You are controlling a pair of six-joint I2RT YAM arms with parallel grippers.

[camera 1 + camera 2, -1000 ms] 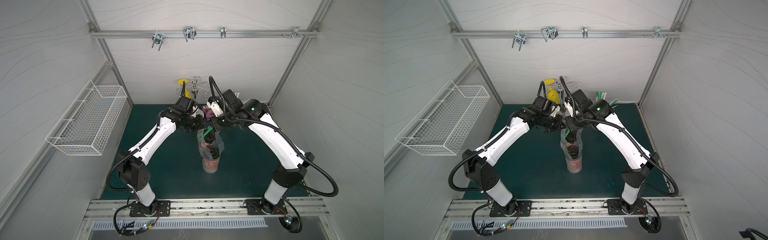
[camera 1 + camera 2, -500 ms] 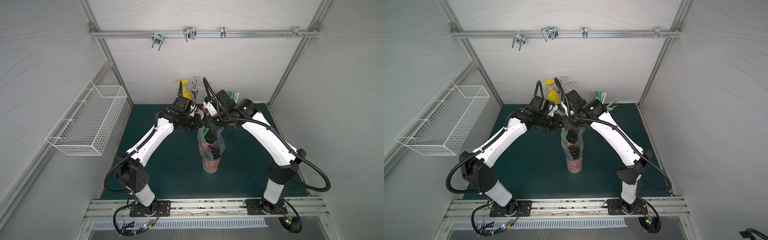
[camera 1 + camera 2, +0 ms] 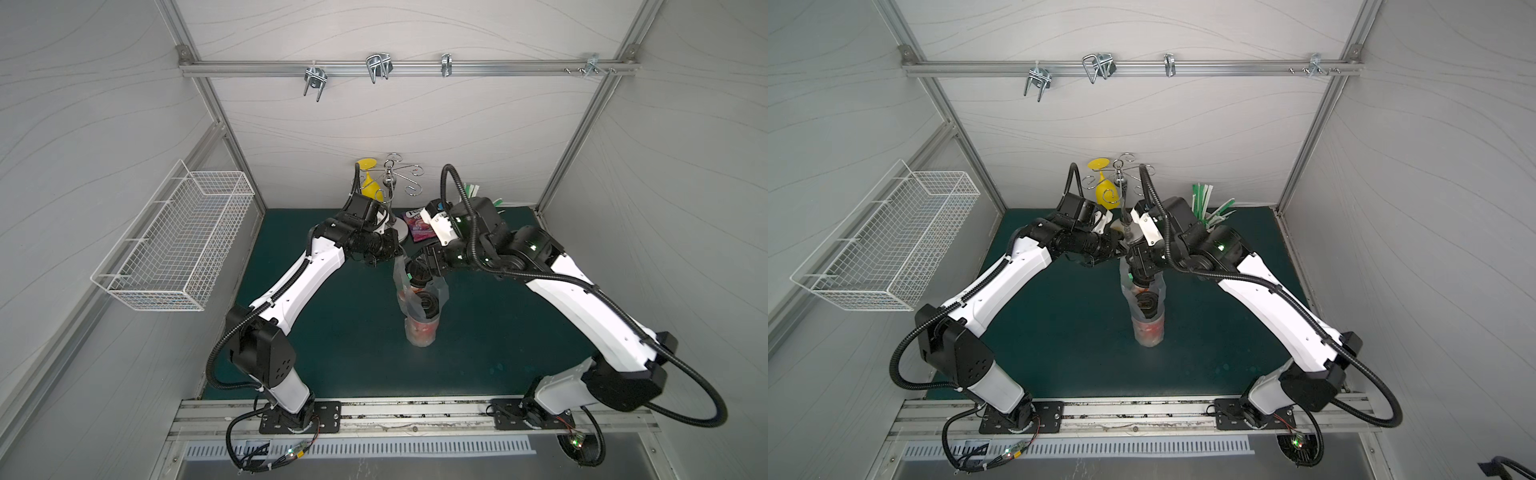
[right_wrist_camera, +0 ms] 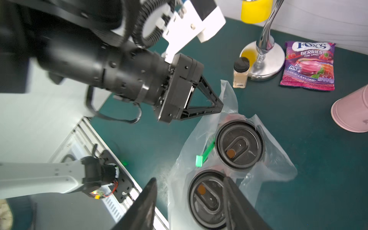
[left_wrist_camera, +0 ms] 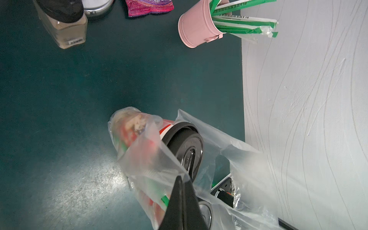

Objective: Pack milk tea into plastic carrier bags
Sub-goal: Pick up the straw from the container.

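Observation:
Two milk tea cups with black lids (image 4: 240, 145) (image 4: 209, 201) stand side by side inside the clear plastic carrier bag (image 4: 274, 159) at the middle of the green mat; the red cups (image 3: 420, 330) show through the bag (image 3: 1144, 328) in both top views. My left gripper (image 5: 182, 178) is shut, pinching the bag's upper edge (image 5: 149, 159) above one lid (image 5: 187, 147). It also shows from the right wrist, the left gripper (image 4: 220, 105) at the bag's raised corner. My right gripper (image 4: 189, 179) hangs open over the nearer lid, nothing between its fingers. A green straw (image 4: 205, 155) lies in the bag.
Behind the bag stand a small beige bottle (image 4: 241, 73), a chrome stand (image 4: 262, 57) with a yellow glass (image 3: 370, 189), a purple candy packet (image 4: 308, 65) and a pink bucket of straws (image 5: 197, 25). A wire basket (image 3: 174, 237) hangs on the left wall.
My right gripper's jaws have spread apart above the bag and its wrist has shifted slightly. The left gripper has stayed shut on the bag's edge.

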